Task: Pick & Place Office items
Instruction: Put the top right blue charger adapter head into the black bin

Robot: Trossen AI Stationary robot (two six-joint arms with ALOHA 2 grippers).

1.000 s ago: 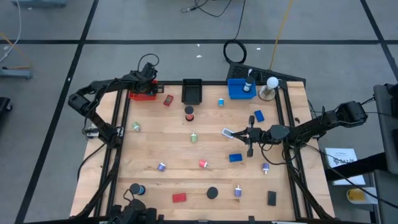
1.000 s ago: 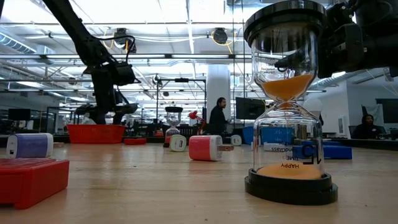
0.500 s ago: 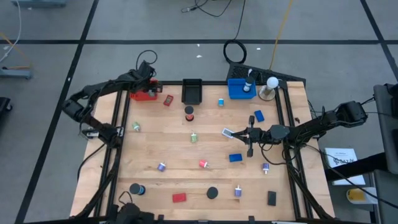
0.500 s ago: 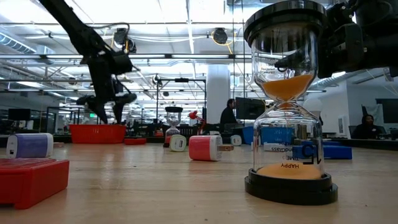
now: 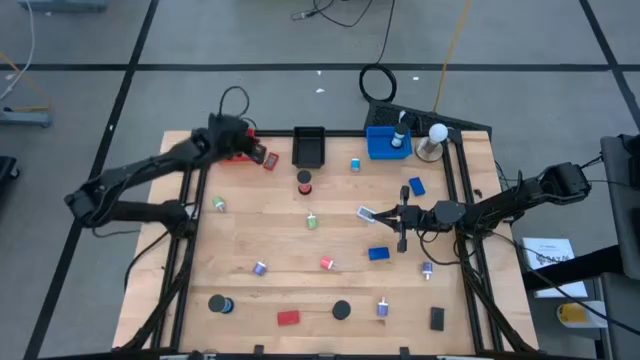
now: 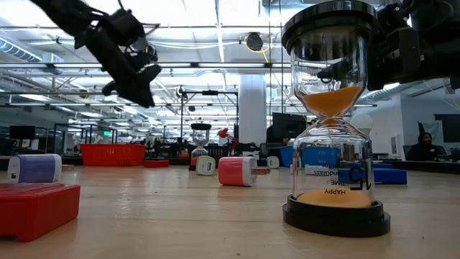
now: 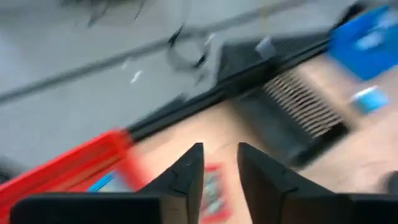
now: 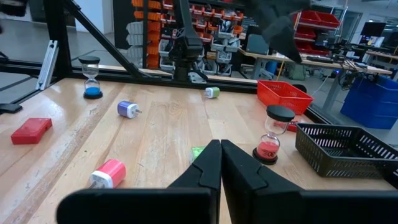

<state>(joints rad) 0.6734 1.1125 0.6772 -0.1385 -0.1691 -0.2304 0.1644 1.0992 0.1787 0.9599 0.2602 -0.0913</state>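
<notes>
Evidently, the red block (image 5: 269, 161) beneath the narrowly parted, empty left gripper (image 5: 256, 154) is judged light and rigid, best gripped across its short sides.

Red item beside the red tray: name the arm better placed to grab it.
Left. Its open jaws hover right beside the red item, near the red tray; the right arm sits far across the table, jaws shut.

Counter (image 5: 300, 270): pale planked wood, matt. Hourglass (image 6: 335, 115): clear glossy glass, black plastic caps. Black tray (image 8: 345, 148): plastic mesh.
</notes>
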